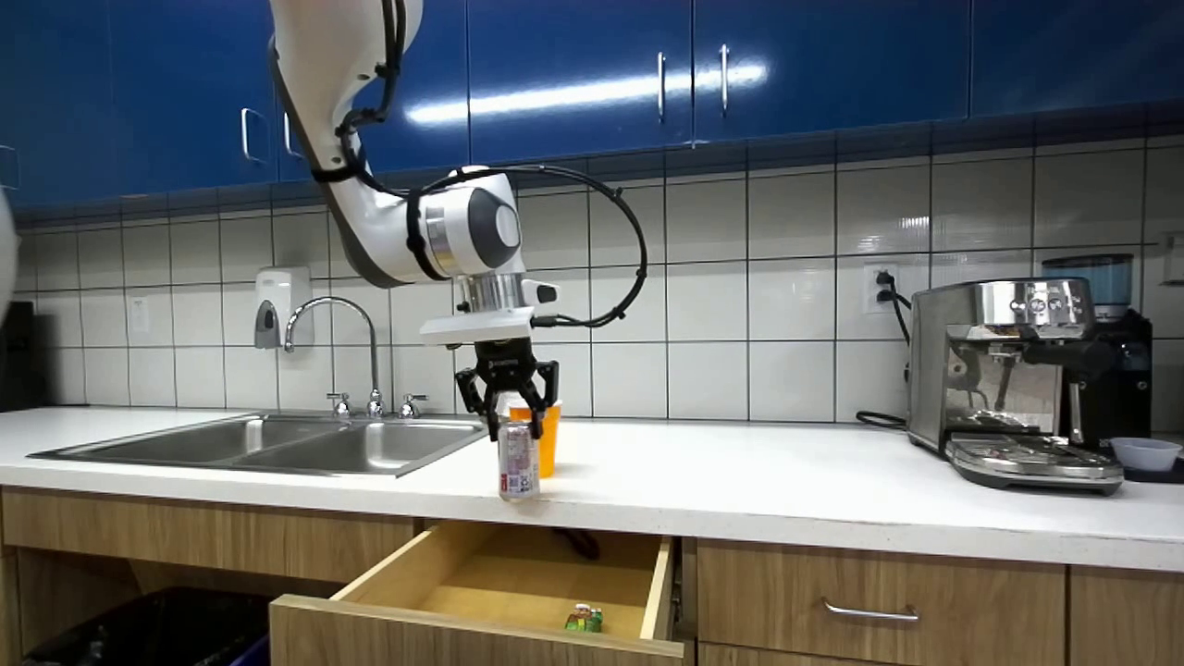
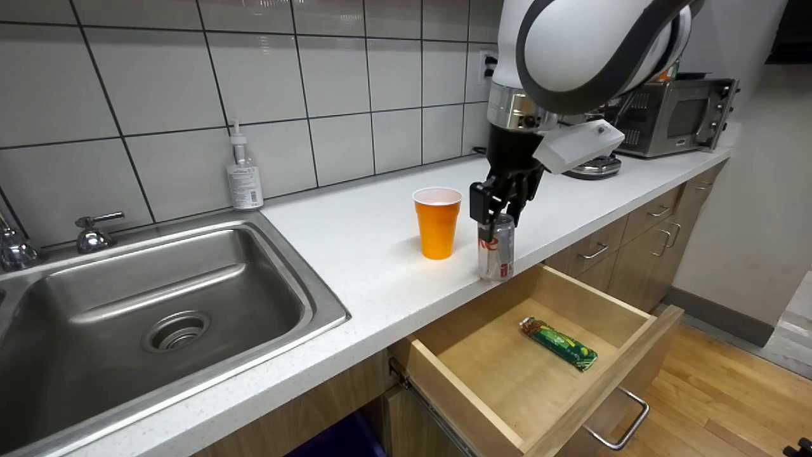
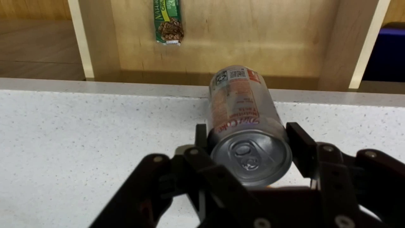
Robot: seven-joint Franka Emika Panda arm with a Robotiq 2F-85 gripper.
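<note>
By the pincer [image 1: 515, 430] a can [image 1: 519, 467] is gripped. The can is silver, printed with red Diet Coke lettering and a nutrition panel; its lid, with the pull tab, is shown in the wrist view. It is held roughly upright, its long axis vertical, the tab end up and the base down. The jaws are parted only by the can's width and clamped on both sides of its upper end. The can is held at the near edge of the white counter [image 1: 740, 472]; whether its base is touching the surface cannot be told. Just beyond it, farther from the edge, an orange cup [image 2: 438, 228] is stood upright. Below, on the near side, an open drawer [image 2: 482, 368] is seen, with a green-wrapped snack bar [image 2: 558, 343] laid inside. To the left a steel sink [image 2: 127, 381] is set into the counter; to the right, in an exterior view, a coffee machine [image 1: 1008, 370] is shown.
</note>
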